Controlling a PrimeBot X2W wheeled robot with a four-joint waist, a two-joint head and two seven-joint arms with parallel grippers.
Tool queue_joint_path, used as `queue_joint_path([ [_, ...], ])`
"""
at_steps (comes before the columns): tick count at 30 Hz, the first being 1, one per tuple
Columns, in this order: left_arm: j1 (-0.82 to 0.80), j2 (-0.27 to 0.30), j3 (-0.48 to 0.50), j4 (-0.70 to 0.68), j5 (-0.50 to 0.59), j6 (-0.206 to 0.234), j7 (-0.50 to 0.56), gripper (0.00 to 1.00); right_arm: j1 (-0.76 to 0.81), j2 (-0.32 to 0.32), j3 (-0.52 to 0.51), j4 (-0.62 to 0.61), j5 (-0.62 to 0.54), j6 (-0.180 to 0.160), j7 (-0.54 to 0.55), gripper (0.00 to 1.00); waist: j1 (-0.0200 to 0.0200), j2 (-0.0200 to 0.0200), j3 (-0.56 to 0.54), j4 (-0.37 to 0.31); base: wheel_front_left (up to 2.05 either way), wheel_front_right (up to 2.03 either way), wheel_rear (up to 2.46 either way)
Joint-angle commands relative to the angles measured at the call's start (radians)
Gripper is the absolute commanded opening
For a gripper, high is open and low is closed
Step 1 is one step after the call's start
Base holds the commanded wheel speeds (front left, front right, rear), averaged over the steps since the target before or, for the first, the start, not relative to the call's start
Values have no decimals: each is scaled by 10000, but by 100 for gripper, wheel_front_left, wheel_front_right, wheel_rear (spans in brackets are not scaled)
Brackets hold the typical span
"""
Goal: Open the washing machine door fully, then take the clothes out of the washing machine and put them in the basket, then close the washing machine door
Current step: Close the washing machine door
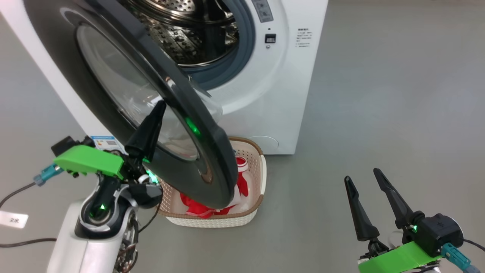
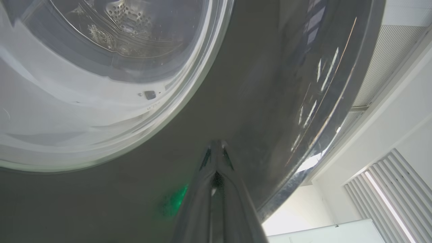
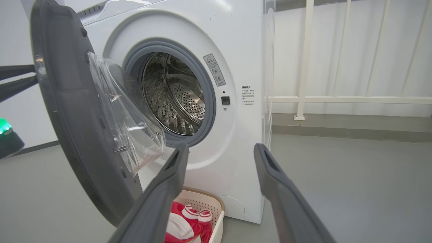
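Clothes (image 1: 243, 184) in basket (image 1: 262, 168), approx. half hidden by door (image 1: 178, 94).

My head camera: high, facing down onto the washing machine door (image 1: 218, 170) and basket (image 1: 263, 178). Left wrist: close against that door. Right wrist: low, farther back, sharing both.

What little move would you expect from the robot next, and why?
Probably the left gripper, shut against the washing machine door, should push it closed. The clothes lie in the basket, the drum looks empty, and the door stands partly open.
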Motion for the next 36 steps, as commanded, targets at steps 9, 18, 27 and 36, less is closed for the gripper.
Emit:
queue_joint_path([
  [9,-1250,112,147,260,-448,-450,-123,0,-633,-104,205,-367,79,62,-68,100,0,0,594,-737,0,0,0],
  [18,-2424,112,30,1044,-527,-737,-488,0,-824,-104,262,-405,44,62,-68,100,0,0,1056,-1091,0,0,0],
  [27,-3531,112,-158,2026,-311,-1015,-992,0,-1013,-104,311,-422,101,62,-68,100,0,0,1532,-1397,0,0,0],
  [36,-4239,143,-138,2830,-71,-1249,-1183,0,-1160,-104,391,-393,204,62,-68,100,0,0,1847,-1747,0,0,0],
])
